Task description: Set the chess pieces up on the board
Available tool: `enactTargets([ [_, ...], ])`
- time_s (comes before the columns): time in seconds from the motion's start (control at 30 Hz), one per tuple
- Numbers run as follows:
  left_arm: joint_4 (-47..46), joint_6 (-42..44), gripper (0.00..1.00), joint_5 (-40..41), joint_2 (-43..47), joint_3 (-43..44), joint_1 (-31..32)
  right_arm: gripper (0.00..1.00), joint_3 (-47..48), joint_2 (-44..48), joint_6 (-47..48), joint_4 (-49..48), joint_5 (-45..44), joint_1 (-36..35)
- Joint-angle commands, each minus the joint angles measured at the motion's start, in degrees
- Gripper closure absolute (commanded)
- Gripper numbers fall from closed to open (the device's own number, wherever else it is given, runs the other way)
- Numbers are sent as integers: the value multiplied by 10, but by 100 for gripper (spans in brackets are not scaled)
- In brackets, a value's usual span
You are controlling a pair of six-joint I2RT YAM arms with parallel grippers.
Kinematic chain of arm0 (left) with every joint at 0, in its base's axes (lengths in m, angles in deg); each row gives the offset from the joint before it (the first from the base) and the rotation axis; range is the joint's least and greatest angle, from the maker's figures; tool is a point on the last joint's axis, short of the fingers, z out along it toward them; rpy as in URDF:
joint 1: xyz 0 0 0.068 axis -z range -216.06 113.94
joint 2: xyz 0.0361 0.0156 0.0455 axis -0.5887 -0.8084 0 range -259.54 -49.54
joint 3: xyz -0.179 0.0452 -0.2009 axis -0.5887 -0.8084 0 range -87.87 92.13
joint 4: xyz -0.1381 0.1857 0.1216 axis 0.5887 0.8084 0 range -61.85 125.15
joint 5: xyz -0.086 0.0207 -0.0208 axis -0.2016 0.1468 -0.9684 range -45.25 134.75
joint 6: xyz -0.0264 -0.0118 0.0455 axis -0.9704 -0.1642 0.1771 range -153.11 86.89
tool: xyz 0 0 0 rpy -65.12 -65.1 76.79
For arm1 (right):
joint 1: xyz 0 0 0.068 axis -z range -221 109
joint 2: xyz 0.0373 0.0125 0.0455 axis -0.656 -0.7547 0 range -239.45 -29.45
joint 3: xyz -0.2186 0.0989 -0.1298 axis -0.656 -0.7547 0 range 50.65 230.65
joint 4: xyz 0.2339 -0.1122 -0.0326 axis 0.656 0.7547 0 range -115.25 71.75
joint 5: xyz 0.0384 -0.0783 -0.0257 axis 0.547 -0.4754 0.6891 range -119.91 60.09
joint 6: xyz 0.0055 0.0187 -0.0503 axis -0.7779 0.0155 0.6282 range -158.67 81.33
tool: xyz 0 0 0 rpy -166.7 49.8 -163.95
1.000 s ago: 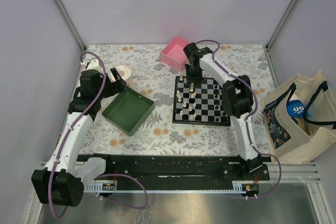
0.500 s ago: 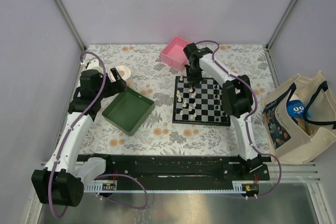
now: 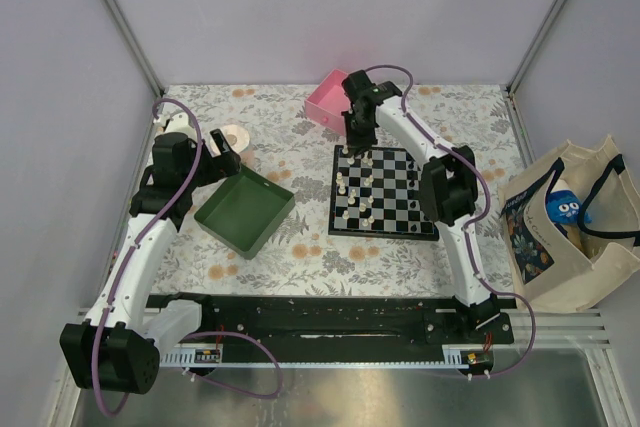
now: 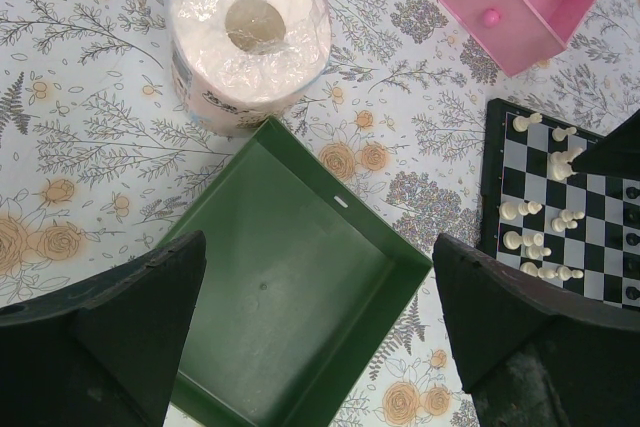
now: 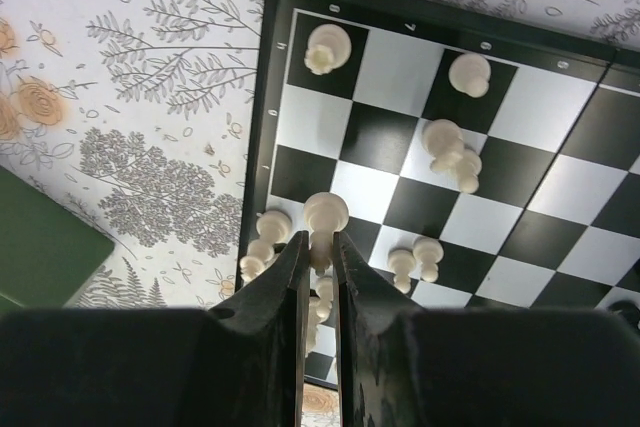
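Pink box [image 3: 328, 99] was seen at the board's [image 3: 385, 234] 11 o'clock, tray [image 3: 245, 211] at 9. White piece [image 5: 325, 215] was pinched by right gripper [image 5: 320, 243] near that corner; left gripper [image 4: 320, 307] was held agape over tray.

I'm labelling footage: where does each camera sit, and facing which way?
Top: above and behind, looking down at the table; left arm and right arm show.
Left wrist: looks down at tray and roll; open left hand shows.
Right wrist: looks down at the board; right hand grips a white piece.
Shared: all three show the board.
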Motion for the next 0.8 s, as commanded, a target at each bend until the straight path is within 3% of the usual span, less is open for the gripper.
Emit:
enactTargets([
  [0.0,-27,-5,1,-12,8,1,-2,83,41,-24,-3,17,12,-13],
  [0.77,-29,-6,1,-15,7,-1,-2,81,79,-65,-6,29,18,-28],
])
